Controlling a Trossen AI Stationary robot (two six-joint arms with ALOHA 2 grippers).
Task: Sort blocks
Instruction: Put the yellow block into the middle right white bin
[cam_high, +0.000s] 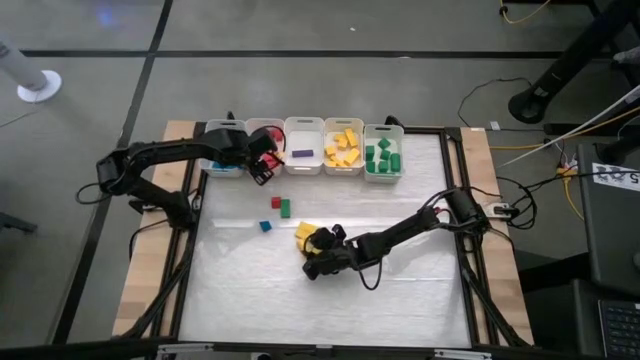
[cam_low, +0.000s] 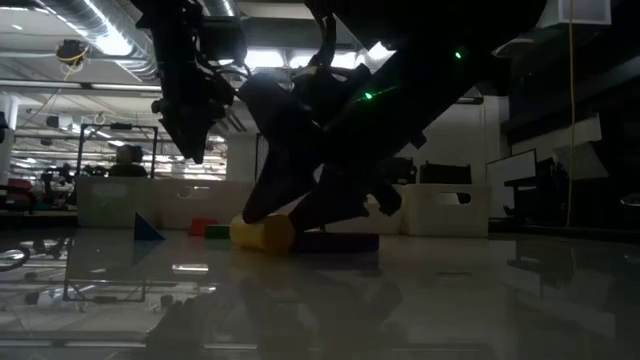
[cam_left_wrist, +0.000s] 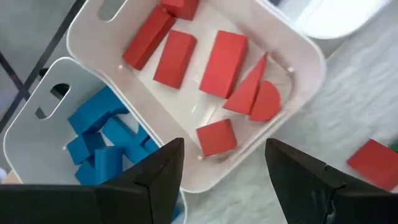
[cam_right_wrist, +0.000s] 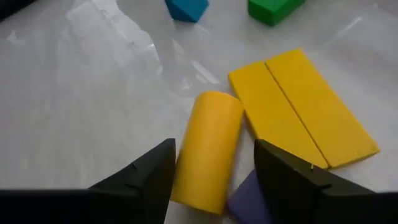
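Yellow cylinder (cam_right_wrist: 207, 151) between right end effector (cam_right_wrist: 214, 177) fingers.

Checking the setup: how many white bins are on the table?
5 bins, side by side along the table's edge: one with blue blocks, then red, purple, yellow, green. None looks hidden.

Left gripper (cam_left_wrist: 225, 180), fingers apart, above a white bin (cam_left_wrist: 305, 46) of red blocks (cam_left_wrist: 222, 62); blue blocks (cam_left_wrist: 102, 143) lower left.
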